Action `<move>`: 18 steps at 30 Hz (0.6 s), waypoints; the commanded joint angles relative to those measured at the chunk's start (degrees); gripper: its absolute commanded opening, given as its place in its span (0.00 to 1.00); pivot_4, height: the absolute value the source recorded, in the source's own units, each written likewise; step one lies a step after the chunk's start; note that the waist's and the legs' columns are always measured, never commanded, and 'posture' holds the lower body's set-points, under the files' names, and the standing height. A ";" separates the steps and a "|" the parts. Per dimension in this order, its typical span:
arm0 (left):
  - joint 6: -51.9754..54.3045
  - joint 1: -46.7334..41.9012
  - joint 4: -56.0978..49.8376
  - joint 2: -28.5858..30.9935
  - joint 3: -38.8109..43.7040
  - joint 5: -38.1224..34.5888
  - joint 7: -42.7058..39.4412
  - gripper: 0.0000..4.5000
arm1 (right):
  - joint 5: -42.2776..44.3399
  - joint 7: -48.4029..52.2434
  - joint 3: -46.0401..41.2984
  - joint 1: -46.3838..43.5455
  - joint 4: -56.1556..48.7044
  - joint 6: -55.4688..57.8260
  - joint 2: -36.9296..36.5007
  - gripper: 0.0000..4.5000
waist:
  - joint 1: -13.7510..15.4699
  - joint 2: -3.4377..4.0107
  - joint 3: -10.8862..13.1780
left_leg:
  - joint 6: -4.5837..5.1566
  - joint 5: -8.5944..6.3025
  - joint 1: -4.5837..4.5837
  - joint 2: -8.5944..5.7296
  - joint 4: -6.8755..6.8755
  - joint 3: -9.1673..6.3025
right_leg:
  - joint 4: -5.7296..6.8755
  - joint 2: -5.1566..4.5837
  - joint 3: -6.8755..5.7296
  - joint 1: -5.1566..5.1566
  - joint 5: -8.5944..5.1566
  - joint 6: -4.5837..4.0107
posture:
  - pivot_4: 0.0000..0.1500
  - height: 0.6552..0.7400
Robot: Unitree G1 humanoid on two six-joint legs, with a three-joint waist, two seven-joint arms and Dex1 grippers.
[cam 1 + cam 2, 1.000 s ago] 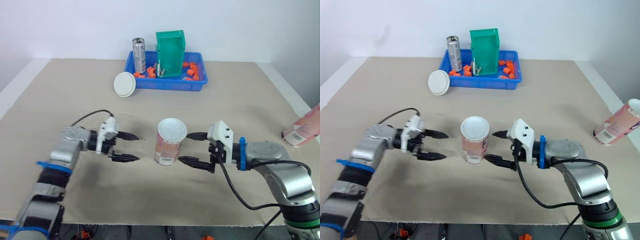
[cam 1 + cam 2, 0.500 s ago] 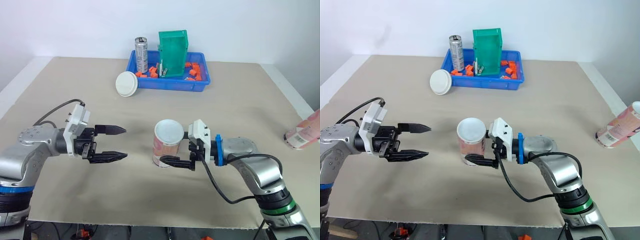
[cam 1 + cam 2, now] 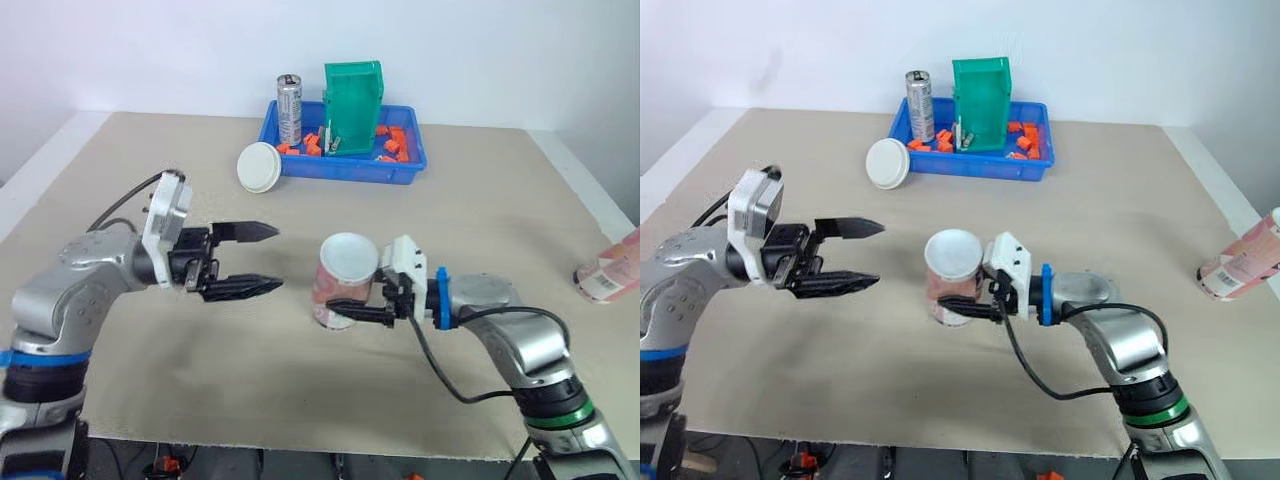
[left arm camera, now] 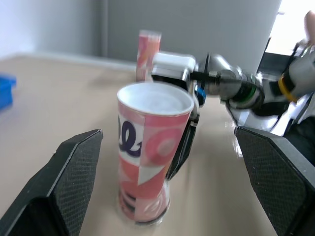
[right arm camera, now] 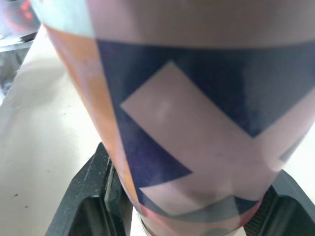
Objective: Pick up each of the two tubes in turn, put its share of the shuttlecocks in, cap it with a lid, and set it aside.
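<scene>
Pinching the upright pink tube [image 3: 343,282] in the middle of the table [image 3: 480,210] with the right gripper [image 3: 352,300], one finger on each side. Holding the left gripper [image 3: 279,258] spread wide, near its left, apart. Farther back, loose white lid [image 3: 258,166] beside blue tray [image 3: 345,171]; second tube [image 3: 610,272] standing at the right edge.

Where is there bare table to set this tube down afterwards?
Free: the right half of the table, between the blue tray, the right tool and the standing tube; also the far-left corner beyond the white lid. Crowded: the middle, where the left tool faces the held upright tube.
</scene>
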 commanded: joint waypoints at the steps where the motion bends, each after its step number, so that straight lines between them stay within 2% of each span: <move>1: -3.41 -6.58 5.09 -4.60 -5.56 5.27 1.83 1.00 | -0.43 -6.73 -14.00 1.84 1.37 -0.44 -4.23 0.59 | 0.91 0.00 0.00 | 0.00 0.00 0.00 -0.01 0.00 -0.01 | 0.00 0.00 0.00 0.00 0.00 0.01 | 1.00 0.95; 3: -5.58 -9.41 8.31 -8.45 -7.76 7.77 3.34 1.00 | -2.67 -12.23 -20.85 3.18 5.94 -1.34 -5.83 0.59 | 1.10 0.00 0.00 | 0.00 0.00 -0.09 -0.09 0.10 -0.15 | -0.02 0.00 -0.08 0.03 0.00 0.02 | 1.00 0.95; 8: -9.02 -13.30 13.20 -16.11 -10.27 9.95 4.48 1.00 | -5.96 -18.58 -29.34 5.83 14.19 -4.65 -7.75 0.59 | 0.95 0.03 -0.01 | 0.03 -0.01 -0.25 -0.12 0.10 -0.14 | -0.22 -0.04 -0.04 0.00 0.18 -0.10 | 1.00 0.95; 13: -13.21 -16.73 19.39 -22.02 -11.70 15.16 8.55 1.00 | -7.11 -23.24 -31.90 4.87 23.76 -7.71 -6.85 0.59 | 0.73 0.12 -0.02 | 0.06 -0.01 -0.22 -0.12 0.05 -0.15 | -0.20 -0.01 -0.02 0.01 0.17 -0.09 | 1.00 0.95; 18: -13.56 -16.57 20.22 -23.67 -13.06 16.90 8.67 1.00 | -8.30 -23.50 -30.42 5.98 29.78 -11.16 -6.30 0.59 | 0.60 0.28 -0.03 | 0.08 0.01 -0.11 -0.13 0.05 -0.11 | -0.18 0.01 0.06 0.05 0.16 0.04 | 1.00 0.95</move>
